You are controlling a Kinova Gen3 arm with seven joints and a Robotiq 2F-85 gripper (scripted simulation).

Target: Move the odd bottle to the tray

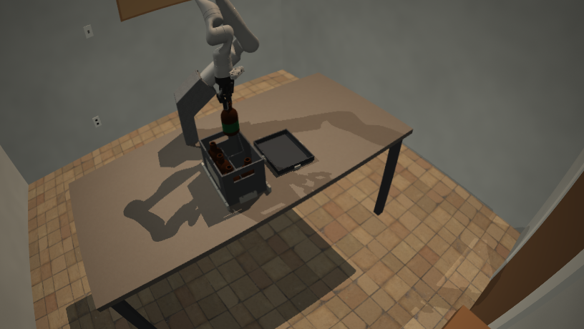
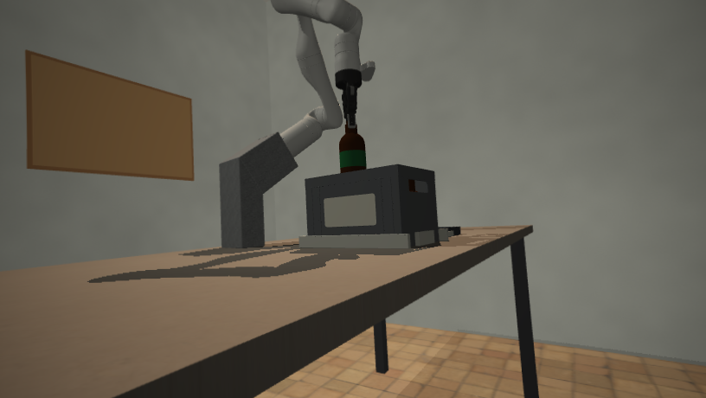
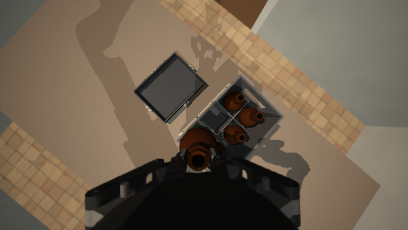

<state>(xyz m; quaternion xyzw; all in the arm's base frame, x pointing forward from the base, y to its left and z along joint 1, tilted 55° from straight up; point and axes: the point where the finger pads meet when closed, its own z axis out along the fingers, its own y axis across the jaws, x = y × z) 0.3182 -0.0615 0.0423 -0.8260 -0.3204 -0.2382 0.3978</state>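
Note:
My gripper (image 1: pixel 227 105) (image 2: pixel 350 123) (image 3: pixel 198 154) is shut on the neck of a brown bottle (image 1: pixel 230 116) (image 2: pixel 351 143) (image 3: pixel 196 140) with a green label. It holds the bottle upright, its base at about the height of the crate's rim or above. The grey crate (image 1: pixel 246 189) (image 2: pixel 353 183) (image 3: pixel 271 131) stands below it. Four brown bottles stand in the crate: three in a row along one side and one (image 1: pixel 247 161) (image 3: pixel 234 101) in the other row. In the wrist view the held bottle partly hides one of them. Differences in neck thickness cannot be told. The black tray (image 1: pixel 293 167) (image 3: pixel 154 111) holds nothing.
The tray lies close beside the crate. The arm's grey pedestal (image 1: pixel 187 118) (image 2: pixel 240 202) stands behind the crate on the table (image 1: pixel 122 253) (image 2: pixel 222 306). The crate's walls rise around the bottles, with dividers between compartments.

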